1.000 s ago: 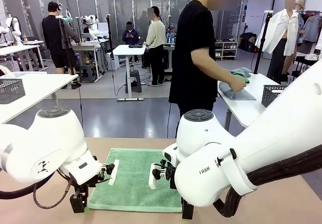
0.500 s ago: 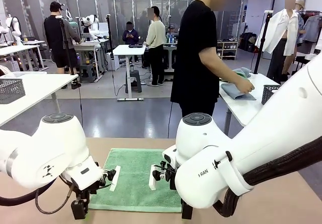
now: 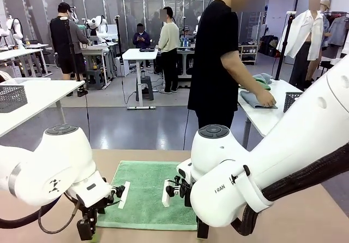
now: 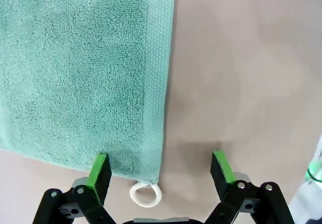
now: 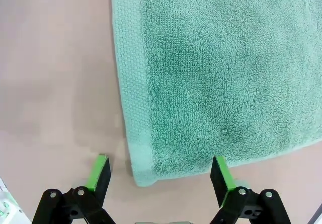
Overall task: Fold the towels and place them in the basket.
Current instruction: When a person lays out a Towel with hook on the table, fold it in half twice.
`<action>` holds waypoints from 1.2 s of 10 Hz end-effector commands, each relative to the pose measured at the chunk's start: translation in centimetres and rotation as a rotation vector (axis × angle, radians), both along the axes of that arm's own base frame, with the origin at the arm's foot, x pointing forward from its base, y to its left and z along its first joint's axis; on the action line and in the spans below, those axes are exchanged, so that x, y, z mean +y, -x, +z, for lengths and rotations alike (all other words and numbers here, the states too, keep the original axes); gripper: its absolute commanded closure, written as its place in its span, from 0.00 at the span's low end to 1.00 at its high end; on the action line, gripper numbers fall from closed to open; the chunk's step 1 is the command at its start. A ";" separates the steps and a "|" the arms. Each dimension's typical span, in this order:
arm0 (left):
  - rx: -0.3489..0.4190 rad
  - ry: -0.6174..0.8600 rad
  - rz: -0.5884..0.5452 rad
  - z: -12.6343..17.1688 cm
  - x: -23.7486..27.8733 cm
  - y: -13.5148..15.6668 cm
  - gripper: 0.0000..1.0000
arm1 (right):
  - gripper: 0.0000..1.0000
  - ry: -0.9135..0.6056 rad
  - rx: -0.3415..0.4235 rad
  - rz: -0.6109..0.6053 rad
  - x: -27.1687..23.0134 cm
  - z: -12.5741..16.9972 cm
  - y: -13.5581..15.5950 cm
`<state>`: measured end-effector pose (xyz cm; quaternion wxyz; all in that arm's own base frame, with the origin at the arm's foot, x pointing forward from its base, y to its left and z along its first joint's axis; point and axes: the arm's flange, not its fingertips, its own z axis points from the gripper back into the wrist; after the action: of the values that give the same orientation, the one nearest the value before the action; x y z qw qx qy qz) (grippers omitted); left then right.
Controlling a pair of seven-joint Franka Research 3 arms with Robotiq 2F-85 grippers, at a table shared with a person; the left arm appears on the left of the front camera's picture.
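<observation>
One mint-green towel (image 3: pixel 146 191) lies flat on the table between my two arms. In the left wrist view my left gripper (image 4: pixel 161 171) stands open just above a near corner of the towel (image 4: pixel 80 73). The white loop (image 4: pixel 145 195) lies between its fingers; one pad is over the cloth, the other over bare table. My right gripper (image 5: pixel 161 172) is open too and straddles the other near corner of the towel (image 5: pixel 211 73). Neither holds anything. A dark mesh basket (image 3: pixel 293 102) stands on the side table at the right, partly behind my right arm.
A person in black stands across the table, turned to the side table (image 3: pixel 262 117), one hand (image 3: pixel 267 98) on a folded grey-blue cloth (image 3: pixel 255 99). A grey mesh basket (image 3: pixel 12 96) sits on the white table at the left. Bare tabletop (image 4: pixel 241 58) flanks the towel.
Both arms have sunk a little toward the towel's near corners. The person's hand has slid right along the cloth on the side table. The towel has not moved.
</observation>
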<state>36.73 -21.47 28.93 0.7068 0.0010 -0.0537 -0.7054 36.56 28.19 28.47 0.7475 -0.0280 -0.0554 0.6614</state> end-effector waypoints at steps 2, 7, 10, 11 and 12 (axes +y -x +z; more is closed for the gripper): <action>0.005 0.033 -0.018 -0.4 0.7 0.2 0.04 | 0.00 -0.001 -0.003 -0.016 0.7 -0.3 -0.6; 0.012 0.032 -0.020 -0.1 0.5 0.1 1.00 | 1.00 0.007 0.013 -0.027 0.6 -0.1 -0.6; 0.020 0.035 -0.012 -0.1 0.6 0.0 1.00 | 0.96 0.003 0.031 -0.035 0.4 0.4 -0.6; 0.022 0.036 -0.012 -0.1 0.7 0.0 1.00 | 1.00 0.002 0.032 -0.037 0.3 0.7 -0.5; 0.024 0.037 -0.010 0.1 0.6 0.1 1.00 | 1.00 -0.003 0.035 -0.041 0.2 1.0 -0.5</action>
<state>37.38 -21.58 29.93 0.7083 -0.0015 -0.0664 -0.7028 37.49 28.56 29.37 0.7531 -0.0258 -0.0576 0.6549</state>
